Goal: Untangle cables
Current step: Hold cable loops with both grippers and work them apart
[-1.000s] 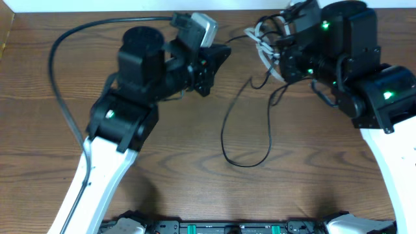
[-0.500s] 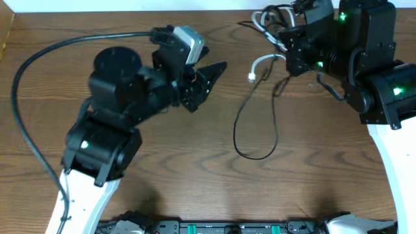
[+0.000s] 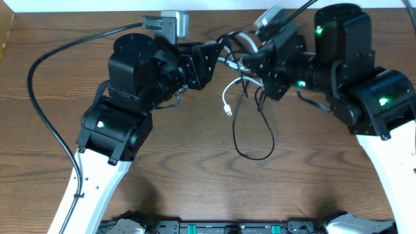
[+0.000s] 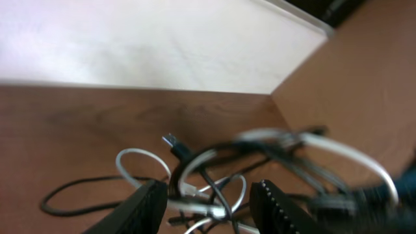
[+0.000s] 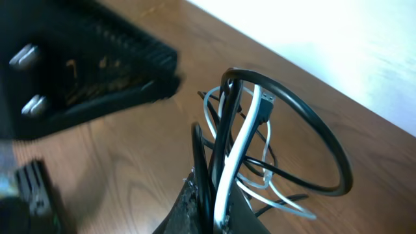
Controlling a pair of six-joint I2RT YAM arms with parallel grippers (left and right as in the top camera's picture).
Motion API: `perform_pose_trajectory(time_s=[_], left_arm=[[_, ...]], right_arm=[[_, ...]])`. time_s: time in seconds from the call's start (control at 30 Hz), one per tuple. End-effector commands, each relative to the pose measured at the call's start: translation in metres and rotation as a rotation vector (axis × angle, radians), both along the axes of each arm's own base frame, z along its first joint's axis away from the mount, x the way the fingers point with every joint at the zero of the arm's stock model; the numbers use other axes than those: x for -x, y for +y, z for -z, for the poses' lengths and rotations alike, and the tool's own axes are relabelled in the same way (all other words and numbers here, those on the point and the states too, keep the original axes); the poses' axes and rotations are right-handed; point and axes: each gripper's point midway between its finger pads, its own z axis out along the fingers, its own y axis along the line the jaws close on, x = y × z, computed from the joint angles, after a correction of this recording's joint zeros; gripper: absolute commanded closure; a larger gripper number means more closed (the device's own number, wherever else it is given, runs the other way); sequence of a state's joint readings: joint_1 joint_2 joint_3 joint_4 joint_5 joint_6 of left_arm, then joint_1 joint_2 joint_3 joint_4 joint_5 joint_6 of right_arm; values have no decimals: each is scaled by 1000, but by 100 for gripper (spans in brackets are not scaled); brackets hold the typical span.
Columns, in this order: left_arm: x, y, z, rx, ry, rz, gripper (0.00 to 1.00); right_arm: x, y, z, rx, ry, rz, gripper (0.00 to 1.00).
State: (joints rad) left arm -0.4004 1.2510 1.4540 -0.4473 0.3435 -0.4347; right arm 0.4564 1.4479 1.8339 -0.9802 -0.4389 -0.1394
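The cables (image 3: 242,71) are a tangle of thin black and white cords at the table's far middle. A long black loop (image 3: 255,140) trails toward me and a white plug end (image 3: 227,110) hangs to the left. My right gripper (image 3: 255,65) is shut on the cables, pinching a black and a white strand (image 5: 224,188) and holding the bundle up. My left gripper (image 3: 209,58) is open, its fingers (image 4: 208,208) on either side of the tangled cables (image 4: 214,188), which are blurred here.
A thick black robot cable (image 3: 45,84) arcs over the left of the wooden table (image 3: 195,175). A white wall (image 4: 130,39) runs along the table's far edge. The left gripper's finger (image 5: 97,65) fills the upper left of the right wrist view.
The right gripper has carried the bundle left toward the middle. The left gripper has turned and opened at the tangle. The black loop has shifted a little.
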Motion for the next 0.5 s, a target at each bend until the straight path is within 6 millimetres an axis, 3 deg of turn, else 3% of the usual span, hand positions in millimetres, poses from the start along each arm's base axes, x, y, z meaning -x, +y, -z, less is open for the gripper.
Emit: perform_pose_trajectory(time_s=[0.0, 0.07, 0.47], left_arm=[[-9, 17, 1, 143, 131, -182, 54], [-11, 24, 7, 156, 169, -241, 54], [-18, 16, 21, 239, 280, -262, 55]], right_arm=[[10, 1, -20, 37, -130, -55, 99], [10, 1, -23, 35, -144, -54, 99], [4, 4, -41, 2, -224, -51, 99]])
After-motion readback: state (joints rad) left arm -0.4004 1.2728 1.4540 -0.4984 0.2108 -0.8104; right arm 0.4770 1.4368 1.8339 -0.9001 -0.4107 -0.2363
